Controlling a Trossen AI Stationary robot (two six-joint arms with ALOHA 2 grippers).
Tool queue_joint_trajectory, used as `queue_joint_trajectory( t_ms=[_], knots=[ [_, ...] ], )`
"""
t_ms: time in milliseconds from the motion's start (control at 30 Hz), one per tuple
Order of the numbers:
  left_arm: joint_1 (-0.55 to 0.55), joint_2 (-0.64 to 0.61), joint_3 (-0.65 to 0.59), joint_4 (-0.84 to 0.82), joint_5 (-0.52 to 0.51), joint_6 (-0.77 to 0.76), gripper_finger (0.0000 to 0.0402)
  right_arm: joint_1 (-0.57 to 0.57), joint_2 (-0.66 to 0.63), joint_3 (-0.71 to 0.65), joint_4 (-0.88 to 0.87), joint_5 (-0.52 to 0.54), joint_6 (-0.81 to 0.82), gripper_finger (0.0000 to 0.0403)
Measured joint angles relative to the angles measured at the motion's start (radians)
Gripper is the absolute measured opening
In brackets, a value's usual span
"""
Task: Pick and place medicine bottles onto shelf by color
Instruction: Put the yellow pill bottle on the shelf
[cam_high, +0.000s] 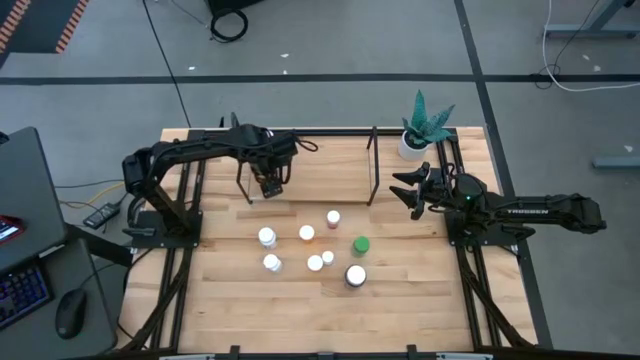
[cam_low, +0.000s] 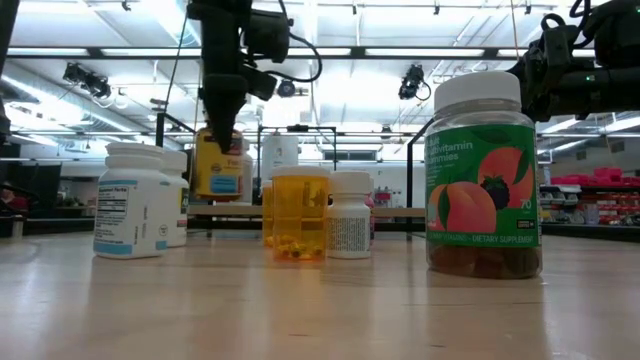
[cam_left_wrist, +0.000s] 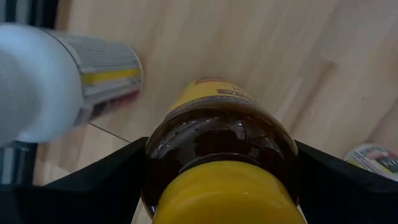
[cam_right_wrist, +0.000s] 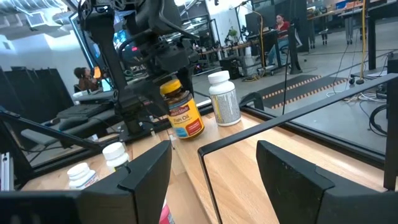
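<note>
My left gripper (cam_high: 268, 183) is over the shelf (cam_high: 330, 160), a light-wood board in a thin black frame at the table's far side. It is shut on the amber bottle with the yellow cap (cam_left_wrist: 221, 149). A white bottle (cam_left_wrist: 62, 81) stands on the shelf beside it. Several other medicine bottles stand upright on the tabletop in front of the shelf, among them a green-capped one (cam_high: 360, 245), a white-capped one (cam_high: 333, 216) with a pinkish body and other white-capped ones (cam_high: 267, 236). My right gripper (cam_high: 408, 190) waits open at the shelf's right end, touching nothing. My left gripper pinches the amber bottle at its shoulder (cam_left_wrist: 186, 140), just below the yellow cap (cam_left_wrist: 224, 193), one finger (cam_left_wrist: 106, 180) on each side. The fingers come from above, pointing down. The bottle (cam_right_wrist: 183, 112) hangs slightly tilted, base at the shelf board; whether it rests there, I cannot tell.
A white pot with a green plant (cam_high: 415, 140) stands at the table's far right corner, just behind my right arm. The shelf's black uprights (cam_high: 372, 165) rise beside both grippers. In the low view a large peach-labelled jar (cam_low: 483, 180) stands nearest. Bare wood lies near the front edge.
</note>
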Motion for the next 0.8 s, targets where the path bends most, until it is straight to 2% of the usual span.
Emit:
queue_joint_trajectory(
  t_ms=[333, 533, 800],
  knots=[
    [0.004, 0.0, 0.0, -0.008, -0.012, -0.003, 0.0395, 0.0, 0.0, 0.0, 0.0, 0.0, 0.0, 0.0243],
    [0.004, 0.0, 0.01, -0.028, -0.014, -0.003, 0.0391, 0.0, 0.0, 0.0, 0.0, 0.0, 0.0, 0.0243],
    [-0.001, 0.0, 0.093, -0.07, -0.057, -0.002, 0.0389, 0.0, 0.0, 0.0, 0.0, 0.0, 0.0, 0.0243]
  ],
)
